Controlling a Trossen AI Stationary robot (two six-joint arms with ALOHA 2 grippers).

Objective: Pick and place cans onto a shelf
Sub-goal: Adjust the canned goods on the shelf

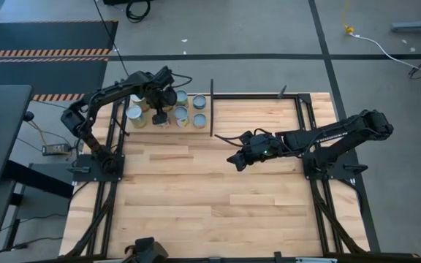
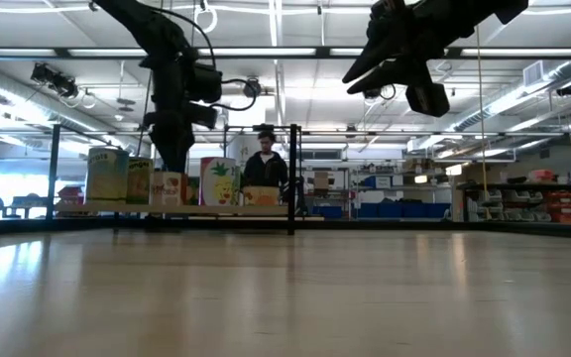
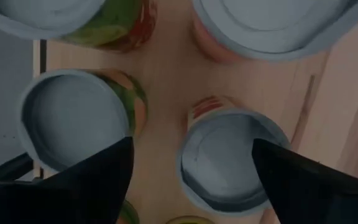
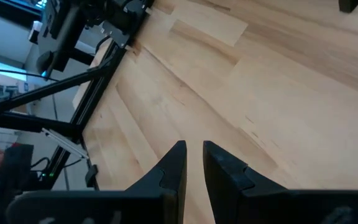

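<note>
Over the narrow pale wooden shelf (image 1: 168,126) at the table's far left corner, the left gripper (image 3: 191,163) straddles a silvery-lidded tin can (image 3: 229,158), fingers spread, holding nothing. It looks rigid, smooth, probably slippery; grasp its sides. The right gripper (image 4: 193,163) hangs mid-table, nearly closed, empty.

- The floor (image 1: 269,29) is grey, with black lines.
- Long lights (image 2: 295,55) shine on the ceiling.
- A person (image 2: 266,164) stands far back.
- Blue bins (image 2: 390,209) sit on shelves behind.
</note>
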